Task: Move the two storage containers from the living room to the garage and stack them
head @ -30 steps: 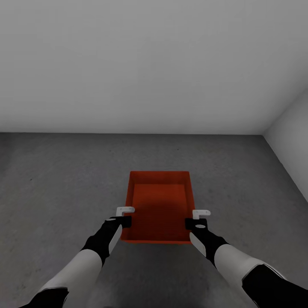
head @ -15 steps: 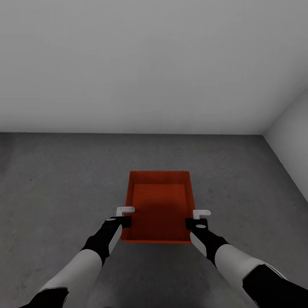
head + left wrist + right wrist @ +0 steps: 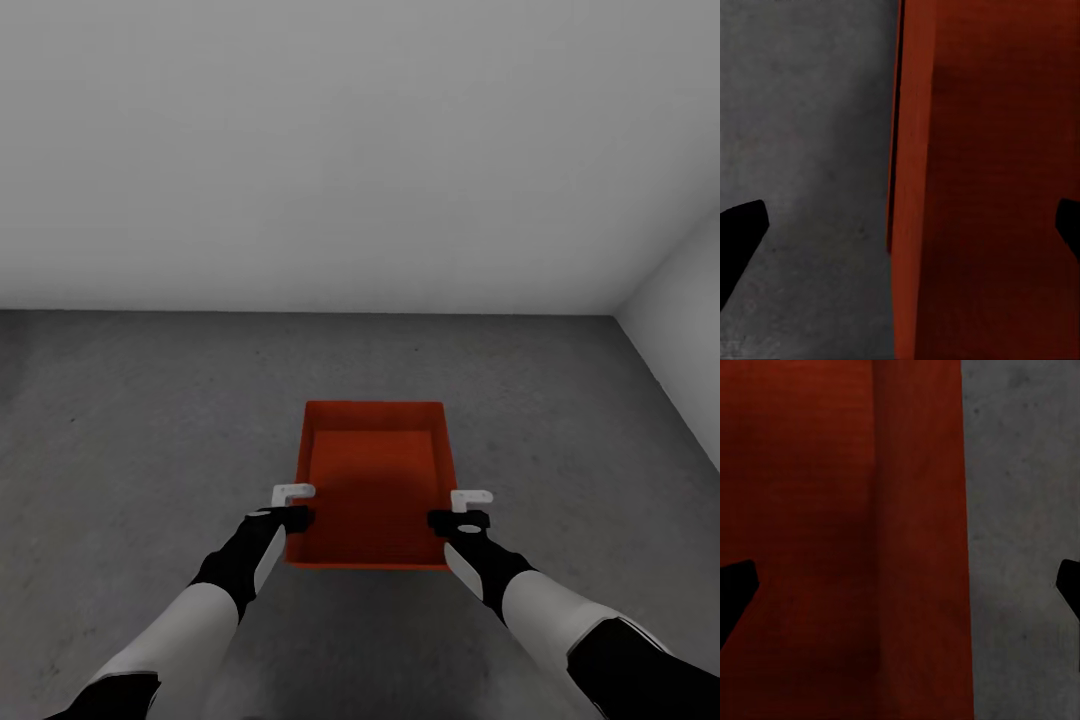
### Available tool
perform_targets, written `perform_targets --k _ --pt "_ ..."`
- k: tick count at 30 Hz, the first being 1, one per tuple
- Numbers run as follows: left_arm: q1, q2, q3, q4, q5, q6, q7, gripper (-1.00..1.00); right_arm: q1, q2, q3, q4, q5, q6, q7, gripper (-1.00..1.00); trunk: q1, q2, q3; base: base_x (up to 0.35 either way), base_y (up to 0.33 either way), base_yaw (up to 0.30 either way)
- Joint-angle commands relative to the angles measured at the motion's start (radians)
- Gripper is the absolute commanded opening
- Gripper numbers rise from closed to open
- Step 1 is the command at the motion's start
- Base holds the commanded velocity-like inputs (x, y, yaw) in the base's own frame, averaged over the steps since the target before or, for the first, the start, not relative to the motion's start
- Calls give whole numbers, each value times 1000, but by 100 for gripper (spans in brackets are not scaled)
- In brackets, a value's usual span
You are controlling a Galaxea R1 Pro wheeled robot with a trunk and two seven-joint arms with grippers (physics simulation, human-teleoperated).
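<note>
One orange-red storage container (image 3: 372,480) rests stacked on another one on the garage's dark grey concrete floor (image 3: 150,420), open side up and with nothing inside. My left gripper (image 3: 295,518) is at its left wall near the front corner. My right gripper (image 3: 450,522) is at its right wall near the front corner. In the left wrist view the left gripper (image 3: 911,217) is open, its dark fingers (image 3: 742,232) spread wide over the container wall (image 3: 915,180). In the right wrist view the right gripper (image 3: 907,576) straddles the opposite wall (image 3: 919,510) just as wide, without touching it.
A plain white-grey back wall (image 3: 350,150) meets the floor a little beyond the container. A side wall (image 3: 690,330) closes the right. Bare concrete stretches to the left and in front of the container.
Both grippers' fingers have opened, letting go of the container's walls. The container and the view have not moved.
</note>
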Motion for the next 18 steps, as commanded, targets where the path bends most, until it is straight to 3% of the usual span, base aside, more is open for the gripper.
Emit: perform_targets --k 1,18 --pt "0 -1 6 -2 -6 5 -1 100 -1 -1 8 -1 -7 4 -6 100 0 0 -1 0 0 0" --pt "0 0 6 -4 -7 4 -3 100 -1 -2 10 -1 -6 3 -4 100 0 0 -1 0 0 0"
